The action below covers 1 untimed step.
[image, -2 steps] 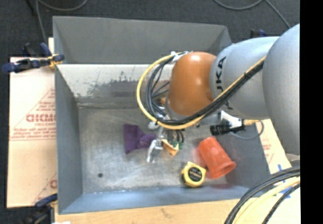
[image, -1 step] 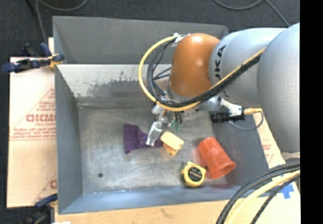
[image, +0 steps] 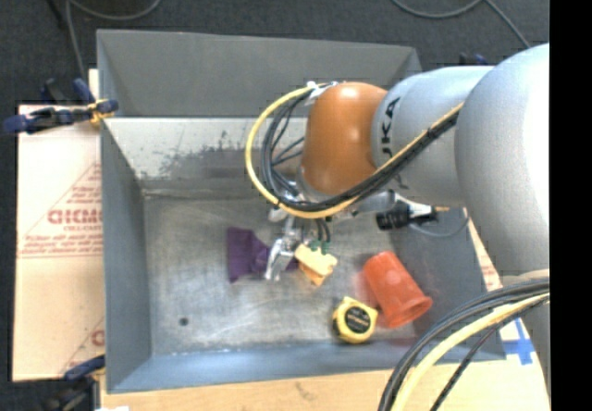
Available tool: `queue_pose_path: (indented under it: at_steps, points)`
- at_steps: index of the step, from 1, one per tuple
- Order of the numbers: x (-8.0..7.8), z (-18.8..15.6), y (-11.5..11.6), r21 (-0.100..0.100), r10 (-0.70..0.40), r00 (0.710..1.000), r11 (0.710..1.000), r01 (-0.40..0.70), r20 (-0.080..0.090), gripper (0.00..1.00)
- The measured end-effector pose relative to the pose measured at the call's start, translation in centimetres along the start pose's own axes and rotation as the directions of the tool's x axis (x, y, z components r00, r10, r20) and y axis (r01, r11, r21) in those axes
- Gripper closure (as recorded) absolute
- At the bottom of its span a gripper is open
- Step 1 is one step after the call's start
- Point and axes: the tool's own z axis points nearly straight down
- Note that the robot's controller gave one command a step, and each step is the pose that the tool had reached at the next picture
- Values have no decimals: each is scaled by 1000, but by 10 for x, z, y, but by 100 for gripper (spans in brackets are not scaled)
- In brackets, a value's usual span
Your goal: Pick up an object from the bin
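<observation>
Camera view: nearest lie a yellow tape measure (image: 354,319) and an orange cup (image: 396,289). Beyond, the gripper (image: 281,259) sits low between a cream block (image: 315,264) and a purple cloth (image: 244,252). Its jaws' state I cannot tell. Nothing looks lifted yet.

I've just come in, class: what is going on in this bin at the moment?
A robot arm reaches in from the right. Its gripper is low over the floor of the grey metal bin, between a crumpled purple piece and a small cream and yellow block. I cannot tell whether it has hold of either. A round yellow tape measure and an orange plastic cup on its side lie further right, untouched.
</observation>
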Motion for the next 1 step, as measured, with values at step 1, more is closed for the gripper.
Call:
queue_pose_path:
  at_steps: [1]
  points:
    - [3,20,10,-14,308,951,951,-308,31,100]
